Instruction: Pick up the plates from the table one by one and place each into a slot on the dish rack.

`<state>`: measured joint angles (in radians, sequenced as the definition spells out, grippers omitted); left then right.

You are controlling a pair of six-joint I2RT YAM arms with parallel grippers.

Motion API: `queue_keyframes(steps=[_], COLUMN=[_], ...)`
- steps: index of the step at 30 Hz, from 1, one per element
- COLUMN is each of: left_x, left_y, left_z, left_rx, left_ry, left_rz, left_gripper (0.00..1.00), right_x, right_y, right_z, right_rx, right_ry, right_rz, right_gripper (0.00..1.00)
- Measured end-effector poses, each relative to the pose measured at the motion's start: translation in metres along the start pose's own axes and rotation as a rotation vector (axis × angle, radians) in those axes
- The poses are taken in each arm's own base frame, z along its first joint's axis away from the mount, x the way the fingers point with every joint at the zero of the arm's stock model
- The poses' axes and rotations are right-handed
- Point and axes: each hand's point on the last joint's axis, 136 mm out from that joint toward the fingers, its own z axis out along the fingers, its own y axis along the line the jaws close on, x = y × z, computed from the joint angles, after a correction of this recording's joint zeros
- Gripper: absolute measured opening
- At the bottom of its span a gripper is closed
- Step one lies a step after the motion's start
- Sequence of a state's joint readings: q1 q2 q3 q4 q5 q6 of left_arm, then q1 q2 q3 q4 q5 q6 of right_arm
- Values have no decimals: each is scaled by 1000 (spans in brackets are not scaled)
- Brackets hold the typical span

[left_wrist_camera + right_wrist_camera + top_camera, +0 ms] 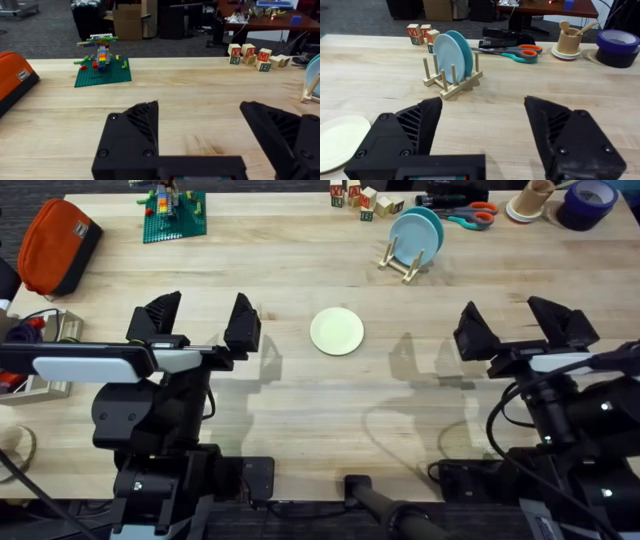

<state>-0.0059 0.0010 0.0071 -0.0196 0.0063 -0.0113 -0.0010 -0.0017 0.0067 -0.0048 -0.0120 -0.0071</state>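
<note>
Two plates, a light blue plate (446, 56) and a teal plate (464, 52), are already placed upright in the dish rack (452, 80), which stands near the far edge of the counter (300, 400), toward its right corner. One cream plate (337, 331) is left; it lies flat near the middle of the counter, apart from the rack. So the step in hand is judged to be the pick-up of this last plate, not yet begun.

The left hand (195, 323) is spread and empty, held near the counter's left side. The right hand (515, 325) is also spread wide, with nothing between its fingers.

Being round, the cream plate has no long axis; its face is turned upward. For the next move, its rim must probably be pinched from the side, and the plate tipped upright to enter a free slot between the pegs.
</note>
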Motion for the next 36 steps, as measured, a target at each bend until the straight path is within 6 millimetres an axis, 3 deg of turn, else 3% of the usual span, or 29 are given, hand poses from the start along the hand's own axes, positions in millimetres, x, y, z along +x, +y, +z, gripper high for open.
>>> queue_keyframes(steps=[24, 27, 32, 36], left_x=[7, 2, -39, -58], left_y=[5, 5, 2, -5], left_z=[-1, -1, 3, 7], left_rx=[-31, -35, -28, -4], left_ry=[42, 85, 125, 265], left_rz=[-52, -109, -165, -186], left_gripper=[993, 993, 993, 993], right_x=[0, -13, -47, -74], right_y=[1, 1, 1, 2], right_z=[-7, -12, -20, -21], right_rx=[-3, -7, -10, -19], right_ry=[82, 119, 211, 327], right_rz=[-36, -37, -35, -29], right_gripper=[993, 993, 995, 994])
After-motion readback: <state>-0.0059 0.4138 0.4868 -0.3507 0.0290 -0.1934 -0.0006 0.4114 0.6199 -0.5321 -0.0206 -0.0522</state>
